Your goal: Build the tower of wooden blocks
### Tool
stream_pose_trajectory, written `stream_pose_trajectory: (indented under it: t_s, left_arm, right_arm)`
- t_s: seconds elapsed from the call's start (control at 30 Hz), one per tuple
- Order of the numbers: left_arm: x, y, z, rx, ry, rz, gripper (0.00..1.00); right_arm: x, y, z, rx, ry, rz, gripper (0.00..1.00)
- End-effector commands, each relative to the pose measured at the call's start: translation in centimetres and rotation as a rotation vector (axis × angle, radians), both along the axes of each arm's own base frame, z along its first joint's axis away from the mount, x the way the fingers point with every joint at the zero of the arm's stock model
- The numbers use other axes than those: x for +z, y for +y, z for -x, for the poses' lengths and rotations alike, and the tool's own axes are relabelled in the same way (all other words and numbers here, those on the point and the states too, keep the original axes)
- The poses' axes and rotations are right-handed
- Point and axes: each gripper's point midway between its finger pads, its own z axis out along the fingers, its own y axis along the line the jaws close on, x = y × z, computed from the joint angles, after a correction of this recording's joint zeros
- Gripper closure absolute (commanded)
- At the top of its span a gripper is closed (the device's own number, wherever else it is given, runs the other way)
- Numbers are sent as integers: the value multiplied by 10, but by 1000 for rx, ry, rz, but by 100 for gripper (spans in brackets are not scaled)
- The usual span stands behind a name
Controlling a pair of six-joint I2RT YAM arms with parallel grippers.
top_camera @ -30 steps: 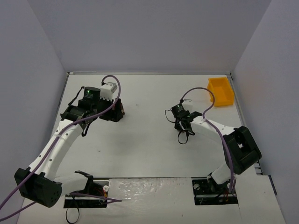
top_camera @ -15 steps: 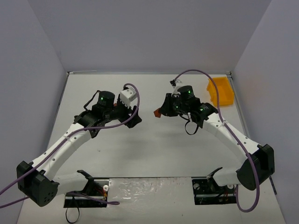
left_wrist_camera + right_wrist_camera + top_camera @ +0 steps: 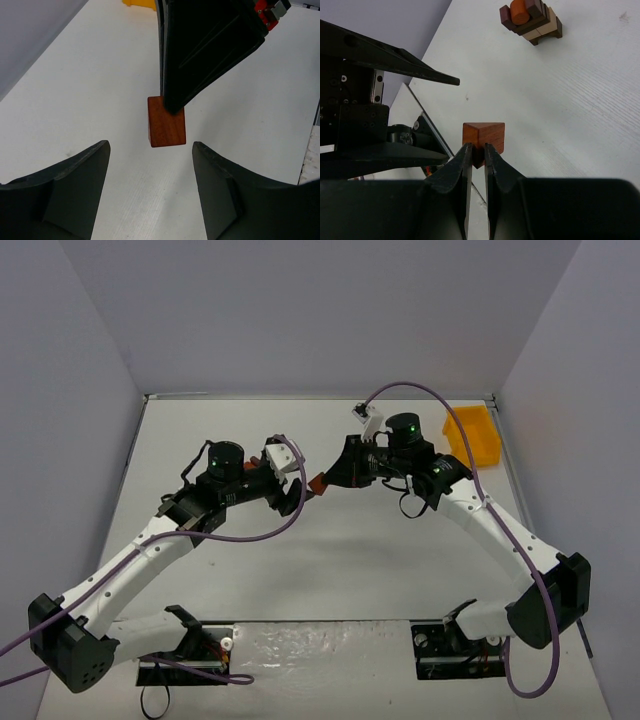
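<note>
Right jaws pinched a reddish wedge (image 3: 483, 137); left jaws gaped, empty, facing it; the partly built tower (image 3: 531, 21) stood beyond.

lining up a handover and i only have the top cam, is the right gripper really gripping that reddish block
Observer: Yes. The right wrist view shows the right gripper shut on the reddish-brown block, pinching its lower edge.
Operator: has the left one got it too
Observer: No. In the left wrist view the left gripper is open, and the block hangs between its fingers with a gap on each side.
Operator: cant find the tower from up here
Observer: The right wrist view shows the tower standing on the table, well apart from the held block.
</note>
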Motion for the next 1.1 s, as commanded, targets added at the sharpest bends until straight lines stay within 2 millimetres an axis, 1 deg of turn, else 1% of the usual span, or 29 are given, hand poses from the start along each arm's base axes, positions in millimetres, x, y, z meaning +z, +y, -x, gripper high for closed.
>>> stream_pose_trajectory:
  t_s: [0.0, 0.03, 0.1, 0.17, 0.23, 0.3, 0.43, 0.63, 0.83, 0.97, 1.07]
  left_arm:
    - [38, -10, 0, -55, -152, 70, 37]
    - [43, -12, -1, -56, -173, 86, 37]
    - [44, -14, 0, -67, -174, 90, 38]
    - [42, -16, 1, -75, -169, 87, 39]
    - [41, -17, 2, -80, -169, 84, 42]
    - [38, -19, 4, -84, -165, 81, 43]
    - [34, -22, 7, -80, -169, 66, 43]
    - [31, -20, 2, -26, -197, 58, 43]
    - [36, -22, -3, 9, -222, 66, 44]
    - [42, -25, -2, 8, -240, 82, 49]
    - [40, -26, -2, 6, -239, 82, 53]
  right_arm:
    - [53, 9, 5, 70, -110, -126, 100]
    - [54, 9, 5, 72, -108, -131, 100]
    - [56, 9, 6, 72, -109, -137, 100]
    - [57, 8, 6, 68, -105, -142, 100]
    - [58, 7, 7, 67, -98, -146, 100]
    - [63, 7, 5, 64, -115, -163, 100]
    - [64, 5, 4, 54, -111, -173, 100]
    - [67, 3, 2, 36, -104, -185, 100]
    - [69, 3, 1, 29, -103, -194, 100]
    - [67, 3, 0, 24, -96, -194, 100]
    - [67, 3, 0, 23, -96, -198, 100]
